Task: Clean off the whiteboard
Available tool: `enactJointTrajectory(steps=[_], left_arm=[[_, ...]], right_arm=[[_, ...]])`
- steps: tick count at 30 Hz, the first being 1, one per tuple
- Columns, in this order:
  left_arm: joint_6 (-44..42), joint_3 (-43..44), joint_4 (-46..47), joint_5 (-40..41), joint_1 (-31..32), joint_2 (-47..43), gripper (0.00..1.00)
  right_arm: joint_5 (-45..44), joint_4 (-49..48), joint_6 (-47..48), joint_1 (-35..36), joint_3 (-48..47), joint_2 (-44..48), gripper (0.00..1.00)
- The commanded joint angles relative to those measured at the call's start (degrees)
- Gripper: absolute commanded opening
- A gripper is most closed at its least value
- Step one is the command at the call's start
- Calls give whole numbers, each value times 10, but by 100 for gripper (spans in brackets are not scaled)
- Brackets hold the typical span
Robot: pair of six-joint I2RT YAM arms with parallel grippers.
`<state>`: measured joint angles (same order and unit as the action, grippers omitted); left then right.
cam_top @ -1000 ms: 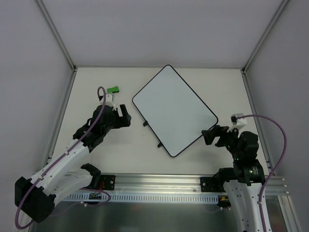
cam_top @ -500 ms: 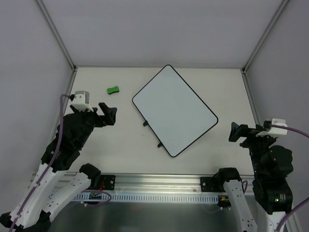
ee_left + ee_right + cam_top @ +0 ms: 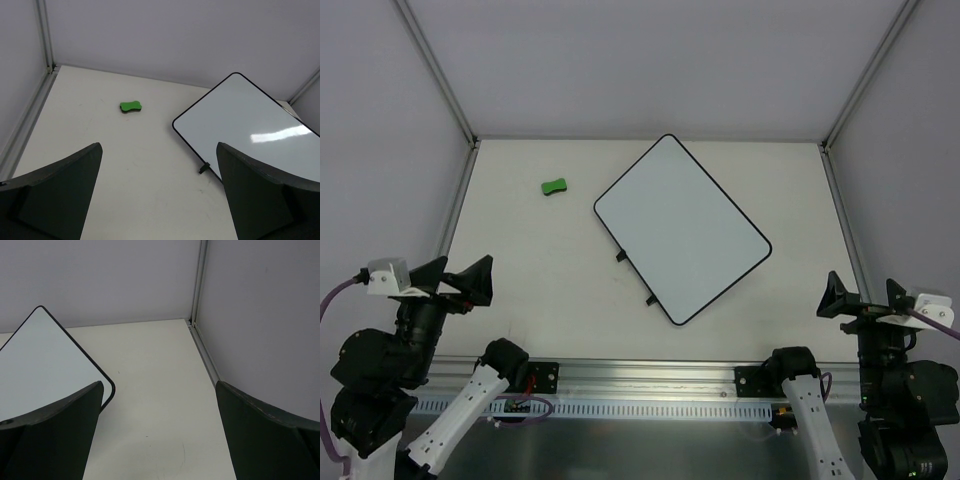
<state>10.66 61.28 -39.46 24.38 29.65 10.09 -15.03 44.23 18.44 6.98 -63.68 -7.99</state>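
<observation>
A large rectangular whiteboard with a thin black frame and rounded corners point(image 3: 682, 228) lies flat near the middle of a pale table point(image 3: 540, 255). It is turned diagonally, so that its long axis runs from far left to near right. Its surface appears blank, though faint marks cannot be ruled out under the glare seen from the left wrist. A small green bone-shaped eraser block point(image 3: 555, 185) is seen on the table near the board's far-left corner, apart from it. The left gripper point(image 3: 455, 280) is poised at the near left edge, fingers spread wide with nothing between them. The eraser lies ahead of it, the board ahead and to its right. The right gripper point(image 3: 865, 300), likewise spread and empty, is judged nearer the board, and the left nearer the eraser.
</observation>
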Motion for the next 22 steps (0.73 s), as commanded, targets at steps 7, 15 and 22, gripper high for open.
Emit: enactJointTrajectory(steps=[7, 15, 22], left_arm=[[6, -15, -121, 51, 1, -83, 99], [29, -35, -147, 50, 2, -96, 99], [30, -35, -149, 54, 2, -92, 99]], right_arm=[[28, -8, 15, 11, 7, 11, 99], [40, -18, 13, 10, 8, 14, 99], [42, -20, 18, 11, 13, 18, 99]])
